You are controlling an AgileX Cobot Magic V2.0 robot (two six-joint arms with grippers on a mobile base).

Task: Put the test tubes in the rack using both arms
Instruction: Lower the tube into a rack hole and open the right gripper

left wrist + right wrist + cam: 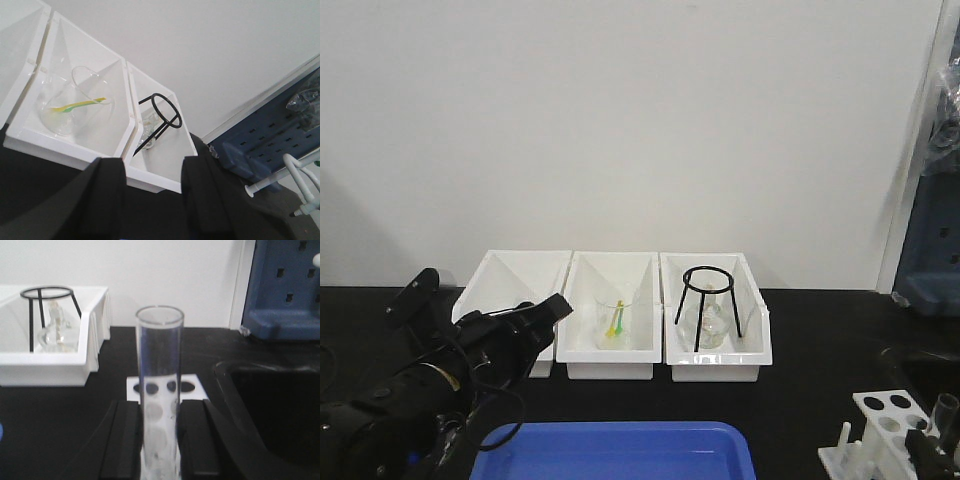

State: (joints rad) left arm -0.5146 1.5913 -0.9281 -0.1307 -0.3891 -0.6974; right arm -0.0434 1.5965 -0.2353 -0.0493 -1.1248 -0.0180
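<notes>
The right hand (159, 440) grips an upright test tube (160, 390) between its fingers, directly above the white rack (890, 425) at the table's (820, 380) front right corner. The left hand (150, 195) is released, its fingers spread with nothing between them, raised near the table's left side and facing the three white bins (610, 330) along the back edge.
</notes>
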